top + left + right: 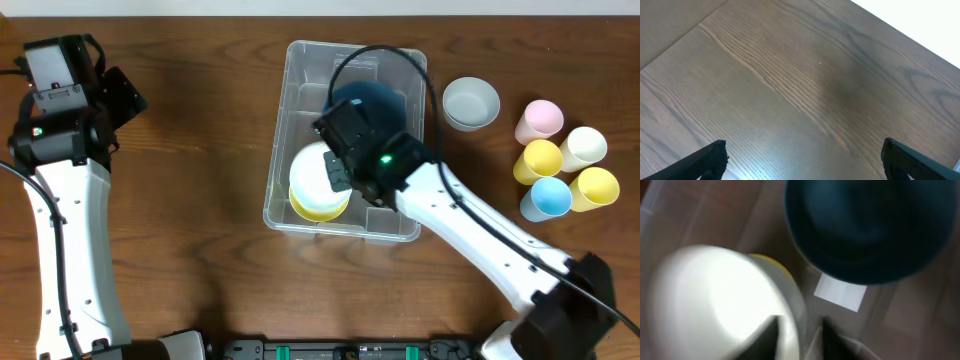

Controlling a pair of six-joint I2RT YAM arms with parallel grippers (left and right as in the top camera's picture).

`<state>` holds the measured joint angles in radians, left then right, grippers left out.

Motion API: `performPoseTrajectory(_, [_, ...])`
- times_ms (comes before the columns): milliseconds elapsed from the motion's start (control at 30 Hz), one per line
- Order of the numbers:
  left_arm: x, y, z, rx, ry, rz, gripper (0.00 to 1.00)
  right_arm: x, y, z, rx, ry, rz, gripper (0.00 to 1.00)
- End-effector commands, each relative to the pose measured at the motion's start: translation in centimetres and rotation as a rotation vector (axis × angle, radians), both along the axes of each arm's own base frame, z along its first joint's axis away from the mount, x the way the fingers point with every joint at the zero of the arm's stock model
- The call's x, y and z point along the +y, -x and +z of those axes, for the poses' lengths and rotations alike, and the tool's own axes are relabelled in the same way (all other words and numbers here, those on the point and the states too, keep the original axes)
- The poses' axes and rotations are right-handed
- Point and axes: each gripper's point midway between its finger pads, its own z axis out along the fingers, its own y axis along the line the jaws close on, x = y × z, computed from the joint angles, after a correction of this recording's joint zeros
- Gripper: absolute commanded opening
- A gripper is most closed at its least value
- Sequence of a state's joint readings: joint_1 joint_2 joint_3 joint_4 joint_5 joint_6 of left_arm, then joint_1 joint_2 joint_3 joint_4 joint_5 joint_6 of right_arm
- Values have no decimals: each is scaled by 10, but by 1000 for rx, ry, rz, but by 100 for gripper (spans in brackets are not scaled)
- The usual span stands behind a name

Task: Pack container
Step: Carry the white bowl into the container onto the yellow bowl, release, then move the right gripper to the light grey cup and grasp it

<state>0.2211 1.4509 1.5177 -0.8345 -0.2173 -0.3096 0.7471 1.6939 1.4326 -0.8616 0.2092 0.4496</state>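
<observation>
The container (300, 95) is a clear bin at the table's middle, with a white label (840, 292) on its base. Inside it a white bowl (312, 170) is nested in a yellow bowl (322, 211), and a dark blue bowl (385, 100) lies behind them. My right gripper (338, 172) reaches into the bin. Its jaws straddle the white bowl's (715, 305) rim, slightly apart, one finger inside and one outside; the view is blurred. My left gripper (805, 160) hangs wide open over bare wood at the far left, holding nothing.
To the right of the bin sits a grey bowl (470, 102). Beyond it stand several cups: pink (540, 120), yellow (541, 160), white (584, 148), blue (548, 197) and another yellow (595, 187).
</observation>
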Motion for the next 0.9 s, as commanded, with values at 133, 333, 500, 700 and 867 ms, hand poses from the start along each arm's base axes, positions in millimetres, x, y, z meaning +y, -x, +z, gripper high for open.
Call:
performPoseTrajectory(133, [4, 2, 10, -16, -22, 8, 98, 2, -2, 12, -38, 1, 18, 58])
performPoseTrajectory(333, [4, 2, 10, -16, -22, 8, 98, -50, -7, 50, -91, -2, -96, 59])
performPoseTrajectory(500, [4, 2, 10, -16, -22, 8, 98, -114, -9, 86, -134, -27, -243, 59])
performPoseTrajectory(700, [4, 2, 10, -16, -22, 8, 98, -190, -17, 97, -151, -27, -457, 60])
performPoseTrajectory(867, [4, 2, 10, -16, -22, 8, 98, -238, -23, 77, -111, -19, -637, 61])
